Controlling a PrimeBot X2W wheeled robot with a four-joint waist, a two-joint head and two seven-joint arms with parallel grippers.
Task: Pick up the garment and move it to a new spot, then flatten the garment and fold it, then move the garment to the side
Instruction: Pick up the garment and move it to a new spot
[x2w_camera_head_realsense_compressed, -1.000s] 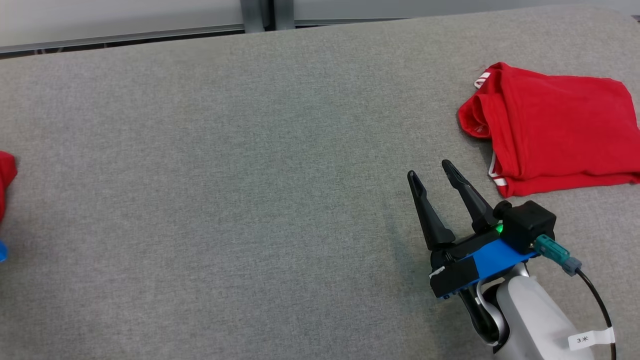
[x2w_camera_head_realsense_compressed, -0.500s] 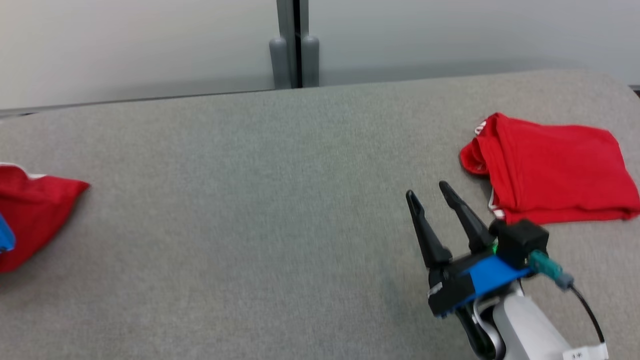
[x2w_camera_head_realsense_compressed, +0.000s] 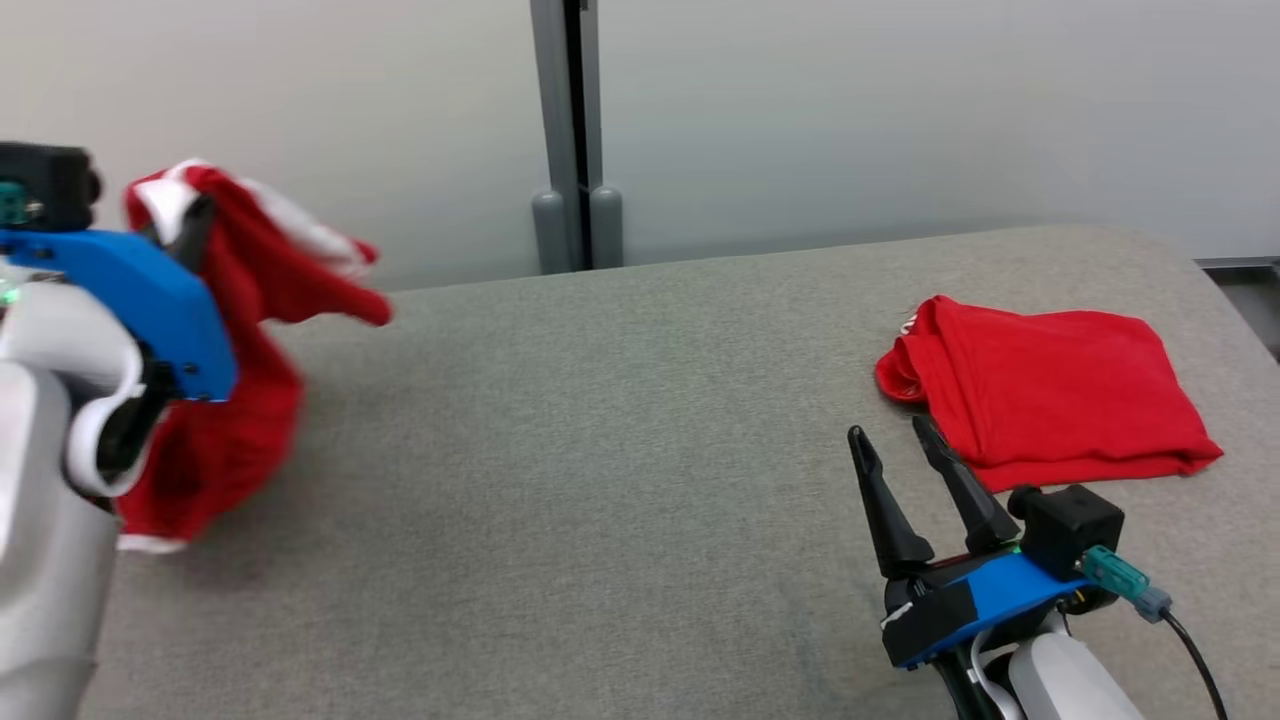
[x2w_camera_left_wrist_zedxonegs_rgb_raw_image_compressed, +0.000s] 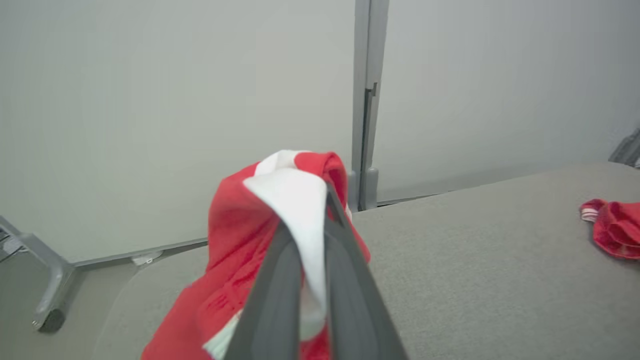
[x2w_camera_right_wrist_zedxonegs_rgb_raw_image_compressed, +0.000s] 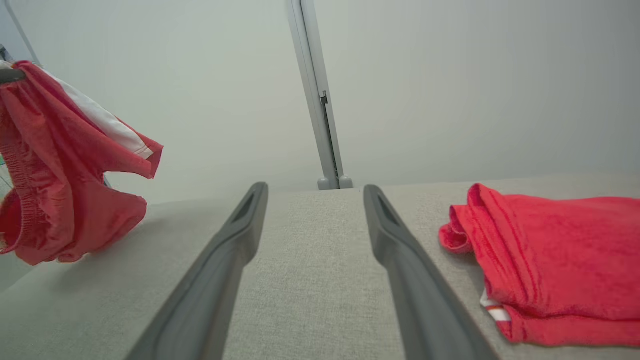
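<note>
A red garment with white trim (x2w_camera_head_realsense_compressed: 235, 330) hangs bunched in the air at the left, its lower end near the grey table (x2w_camera_head_realsense_compressed: 600, 420). My left gripper (x2w_camera_head_realsense_compressed: 190, 225) is shut on its upper edge; in the left wrist view the fingers (x2w_camera_left_wrist_zedxonegs_rgb_raw_image_compressed: 345, 260) pinch red and white cloth (x2w_camera_left_wrist_zedxonegs_rgb_raw_image_compressed: 295, 200). The right wrist view shows the same garment (x2w_camera_right_wrist_zedxonegs_rgb_raw_image_compressed: 60, 165) dangling at the left. My right gripper (x2w_camera_head_realsense_compressed: 892, 440) stands open low over the table at the lower right, nothing between its fingers (x2w_camera_right_wrist_zedxonegs_rgb_raw_image_compressed: 240, 240).
A folded red garment (x2w_camera_head_realsense_compressed: 1050, 385) lies flat at the table's right side, just beyond my right gripper; it also shows as a folded garment (x2w_camera_right_wrist_zedxonegs_rgb_raw_image_compressed: 560, 255) and a red bundle (x2w_camera_left_wrist_zedxonegs_rgb_raw_image_compressed: 612, 227). A grey wall with a vertical post (x2w_camera_head_realsense_compressed: 565, 130) runs behind the table.
The head camera has tilted up. My left gripper has risen into view with the red garment lifted off the table. The right gripper stays open near the folded garment.
</note>
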